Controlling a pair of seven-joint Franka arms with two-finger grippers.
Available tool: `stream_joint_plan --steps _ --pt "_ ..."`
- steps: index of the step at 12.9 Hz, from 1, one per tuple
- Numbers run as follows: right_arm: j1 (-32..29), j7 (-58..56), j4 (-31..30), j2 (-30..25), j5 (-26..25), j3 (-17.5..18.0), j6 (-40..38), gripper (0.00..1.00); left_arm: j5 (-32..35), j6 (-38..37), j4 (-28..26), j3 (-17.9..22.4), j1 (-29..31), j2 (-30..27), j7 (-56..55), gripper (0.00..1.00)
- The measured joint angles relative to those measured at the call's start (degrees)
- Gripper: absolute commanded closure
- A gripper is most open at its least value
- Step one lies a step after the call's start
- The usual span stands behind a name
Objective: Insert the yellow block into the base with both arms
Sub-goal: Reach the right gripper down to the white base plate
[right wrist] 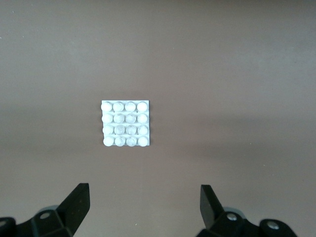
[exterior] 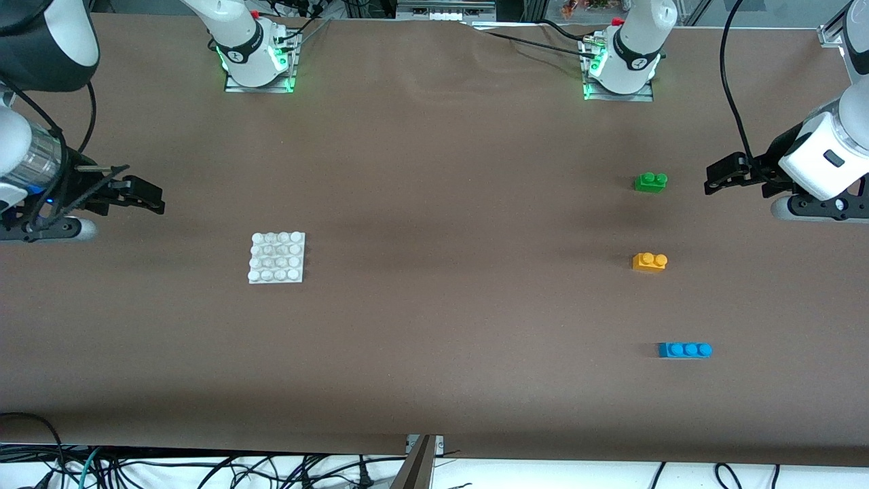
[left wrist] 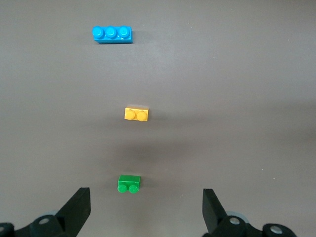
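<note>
The yellow block [exterior: 650, 261] [left wrist: 137, 114] lies on the brown table toward the left arm's end, studs up, with nothing touching it. The white studded base [exterior: 277, 257] [right wrist: 125, 124] lies flat toward the right arm's end and carries nothing. My left gripper [exterior: 714, 180] [left wrist: 146, 210] hangs open and empty above the table's left-arm end, off to the side of the green brick. My right gripper [exterior: 151, 197] [right wrist: 144, 205] hangs open and empty over the table's right-arm end, clear of the base.
A green two-stud brick [exterior: 650, 181] [left wrist: 129, 183] lies farther from the front camera than the yellow block. A blue three-stud brick [exterior: 684, 350] [left wrist: 112, 34] lies nearer. Both arm bases [exterior: 256, 64] [exterior: 621, 71] stand along the table's back edge.
</note>
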Motion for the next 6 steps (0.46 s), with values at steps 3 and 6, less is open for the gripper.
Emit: stream_joint_plan --steps 3,6 --pt "0.5 0.0 -0.2 2.0 0.0 0.4 0.3 0.01 0.0 0.0 0.0 0.0 0.0 0.0 0.0 0.0" --pt "1.9 0.1 -6.0 4.2 0.0 0.6 9.7 0.01 0.0 0.0 0.0 0.0 0.0 0.0 0.0 0.0"
